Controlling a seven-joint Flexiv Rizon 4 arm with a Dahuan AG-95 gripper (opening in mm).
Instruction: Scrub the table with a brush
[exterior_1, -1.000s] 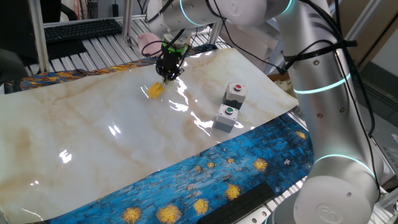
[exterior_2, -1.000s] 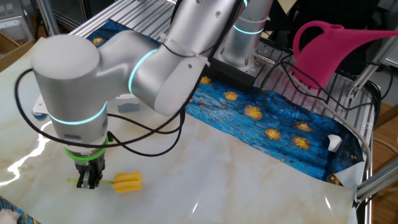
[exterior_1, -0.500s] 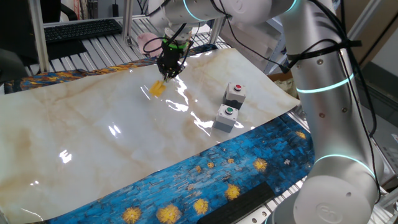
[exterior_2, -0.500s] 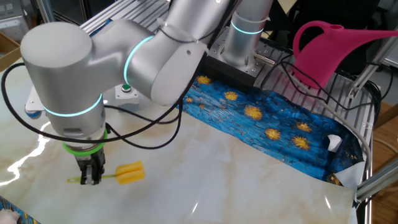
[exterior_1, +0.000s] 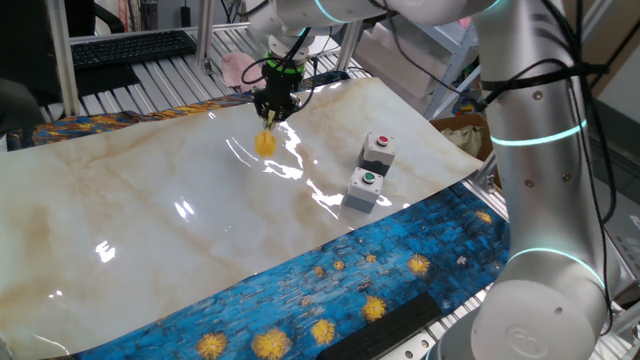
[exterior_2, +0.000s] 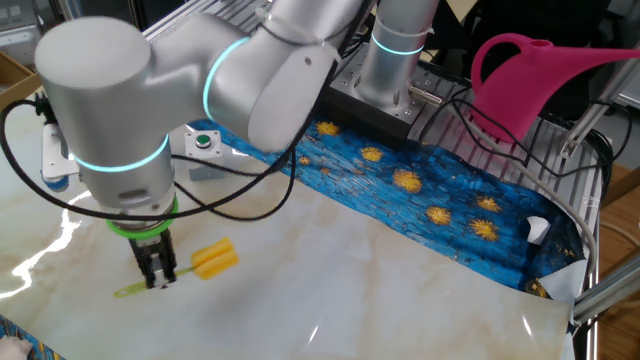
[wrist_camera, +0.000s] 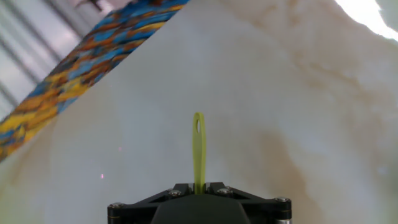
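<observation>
While jaws grasp its thin handle, brush (exterior_2: 214, 259) head hanging above table (exterior_2: 400, 290), grey button boxes (exterior_1: 370, 172) apart.

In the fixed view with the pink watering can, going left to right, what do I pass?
Gripper → brush → blue flowered cloth → pink watering can.
</observation>
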